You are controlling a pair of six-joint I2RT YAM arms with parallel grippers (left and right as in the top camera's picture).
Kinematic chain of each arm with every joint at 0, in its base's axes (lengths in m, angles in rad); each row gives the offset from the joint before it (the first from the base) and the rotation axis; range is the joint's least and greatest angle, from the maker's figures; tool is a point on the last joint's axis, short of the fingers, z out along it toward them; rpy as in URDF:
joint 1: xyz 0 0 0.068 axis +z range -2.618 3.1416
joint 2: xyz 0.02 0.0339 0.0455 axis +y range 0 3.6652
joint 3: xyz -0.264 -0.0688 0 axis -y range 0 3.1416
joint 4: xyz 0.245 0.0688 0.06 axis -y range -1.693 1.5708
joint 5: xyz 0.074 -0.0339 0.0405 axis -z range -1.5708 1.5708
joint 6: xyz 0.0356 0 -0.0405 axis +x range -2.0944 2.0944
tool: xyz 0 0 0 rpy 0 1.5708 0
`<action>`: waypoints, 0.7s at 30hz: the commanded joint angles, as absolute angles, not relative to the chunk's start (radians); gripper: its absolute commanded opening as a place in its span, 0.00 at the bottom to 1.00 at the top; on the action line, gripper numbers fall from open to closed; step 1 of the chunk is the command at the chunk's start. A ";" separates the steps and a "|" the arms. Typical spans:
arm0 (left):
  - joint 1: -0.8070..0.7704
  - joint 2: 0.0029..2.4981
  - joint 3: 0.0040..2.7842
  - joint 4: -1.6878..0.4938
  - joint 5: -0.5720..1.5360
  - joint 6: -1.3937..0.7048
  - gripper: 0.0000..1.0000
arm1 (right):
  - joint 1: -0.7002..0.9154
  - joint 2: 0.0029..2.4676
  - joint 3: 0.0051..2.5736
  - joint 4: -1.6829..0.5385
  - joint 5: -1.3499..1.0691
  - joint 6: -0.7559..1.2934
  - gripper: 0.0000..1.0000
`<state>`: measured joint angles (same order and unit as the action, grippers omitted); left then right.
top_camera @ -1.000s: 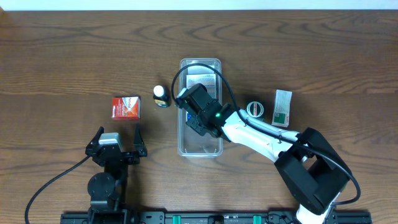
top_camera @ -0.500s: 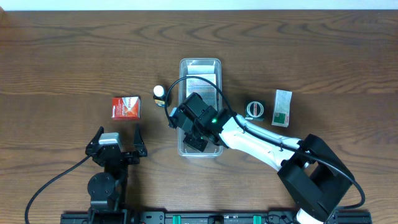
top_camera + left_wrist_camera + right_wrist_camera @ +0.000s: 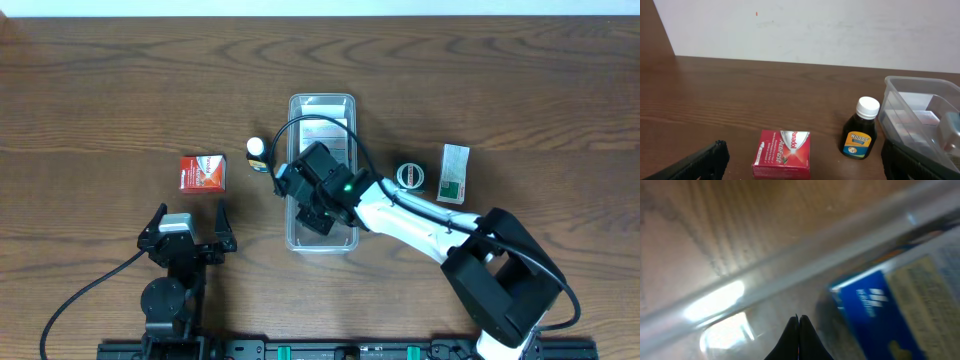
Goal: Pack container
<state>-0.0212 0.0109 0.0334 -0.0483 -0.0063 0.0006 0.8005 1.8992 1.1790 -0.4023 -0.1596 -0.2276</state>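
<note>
The clear plastic container (image 3: 296,110) lies lengthwise at the table's centre. A pale box (image 3: 325,130) lies in its far half. My right gripper (image 3: 314,212) reaches down into the container's middle. In the right wrist view its jaws (image 3: 799,325) are shut together with nothing between them, low over the container's floor near a side wall (image 3: 790,262). A blue and white box (image 3: 890,300) lies just to their right. My left gripper (image 3: 190,225) is open and empty near the table's front, with only its dark fingers (image 3: 697,162) showing in the left wrist view.
A red Panadol box (image 3: 202,172) (image 3: 782,154) and a dark bottle with a white cap (image 3: 258,153) (image 3: 861,129) sit left of the container (image 3: 920,100). A tape roll (image 3: 409,176) and a green and white box (image 3: 454,173) lie to its right.
My right gripper moved toward the container's near end, then back a little toward the far end. The left arm has not moved.
</note>
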 commanded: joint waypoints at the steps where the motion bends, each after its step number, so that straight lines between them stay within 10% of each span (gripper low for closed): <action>1: -0.016 0.007 0.004 -0.070 -0.011 0.007 0.98 | 0.777 1.912 1.190 -0.384 -0.090 -0.233 0.01; 21: -0.016 0.007 0.004 -0.070 -0.011 0.007 0.98 | 0.742 1.913 1.192 -0.275 0.057 -0.292 0.01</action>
<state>-0.0212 0.0109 0.0334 -0.0483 -0.0063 0.0006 0.7498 1.9053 1.1790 -0.2871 0.0120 -0.2443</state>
